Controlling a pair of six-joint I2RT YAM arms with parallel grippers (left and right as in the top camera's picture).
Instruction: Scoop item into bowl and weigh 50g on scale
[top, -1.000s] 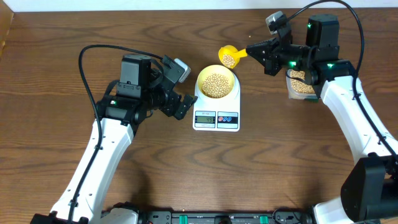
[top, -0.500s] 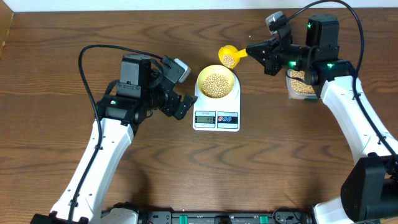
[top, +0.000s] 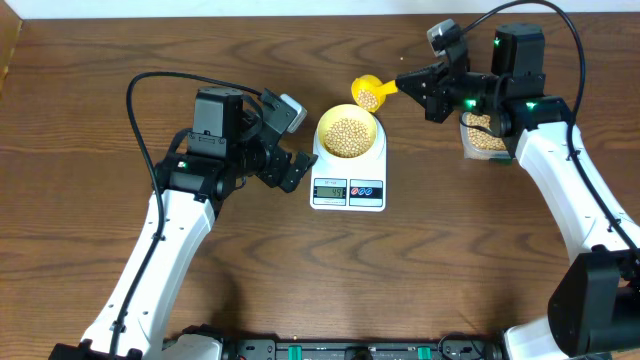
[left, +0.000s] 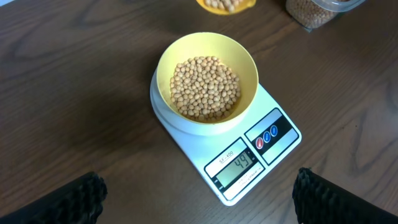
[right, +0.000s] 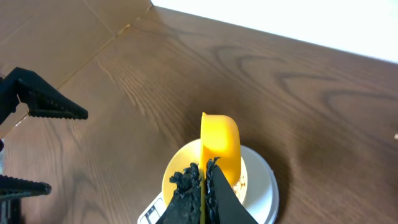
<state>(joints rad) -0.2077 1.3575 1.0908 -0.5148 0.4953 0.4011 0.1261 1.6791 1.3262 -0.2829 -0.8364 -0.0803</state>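
The pale yellow bowl (top: 323, 124) sits on the white scale (top: 348, 191) at the table's middle, filled with tan beans (top: 348, 137). In the left wrist view the bowl (left: 165, 61) holds a heap of beans (left: 205, 87), and the scale (left: 255, 155) has its display lit. My right gripper (top: 412, 83) is shut on the handle of a yellow scoop (top: 368, 93) that carries beans, just beyond the bowl's far right rim. From the right wrist, the scoop (right: 221, 140) hangs over the bowl (right: 171, 175). My left gripper (left: 199, 186) stands open and empty, left of the scale.
A clear plastic tub of beans (top: 485, 135) stands right of the scale, under the right arm, and shows at the top edge of the left wrist view as well (left: 317, 9). The surface is dark brown wood.
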